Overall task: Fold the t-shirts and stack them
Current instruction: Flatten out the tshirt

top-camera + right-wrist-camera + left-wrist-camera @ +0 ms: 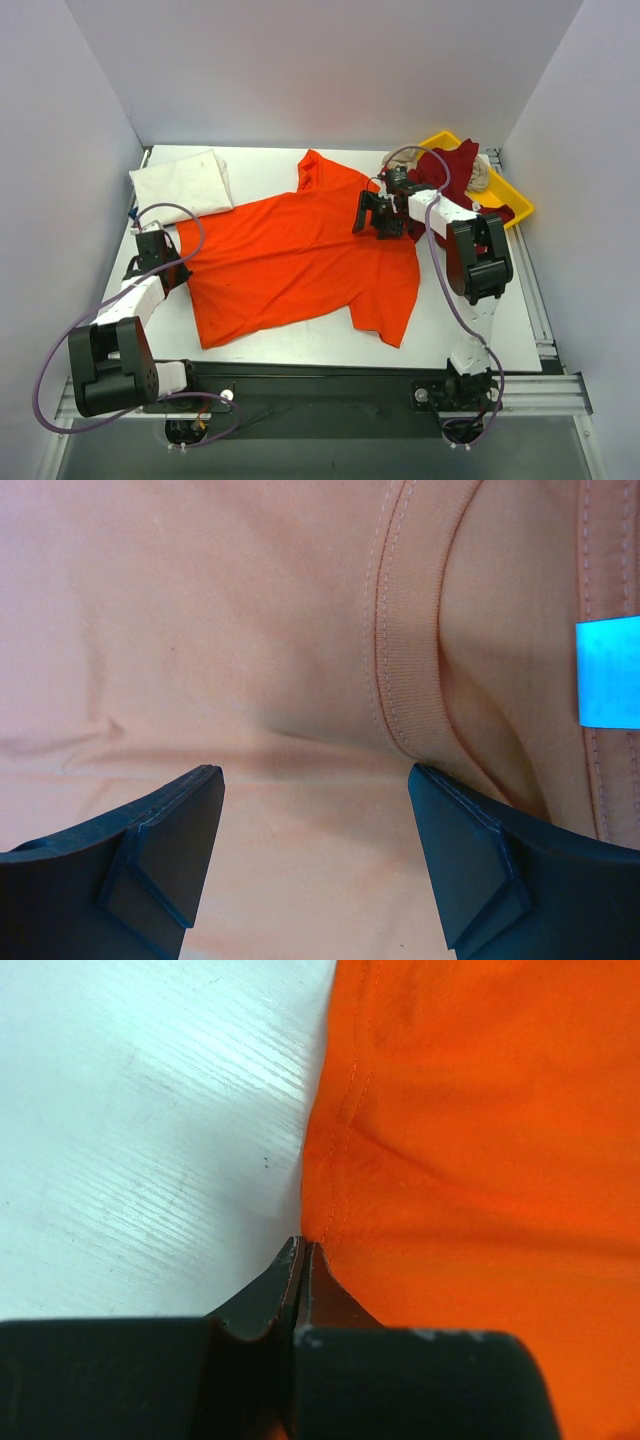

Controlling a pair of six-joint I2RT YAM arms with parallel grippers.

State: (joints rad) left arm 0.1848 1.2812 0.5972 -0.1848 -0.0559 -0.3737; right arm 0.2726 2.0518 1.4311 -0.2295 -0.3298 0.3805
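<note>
At orange t-shirt (300,260) collar, right gripper (315,780) poised open directly above; middle of opposite hem pinched by closed left gripper (303,1245)

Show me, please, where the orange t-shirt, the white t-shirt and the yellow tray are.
orange t-shirt (300,260), top view, middle of its body.
white t-shirt (180,182), top view, centre of the folded cloth.
yellow tray (518,203), top view, its right rim.
</note>
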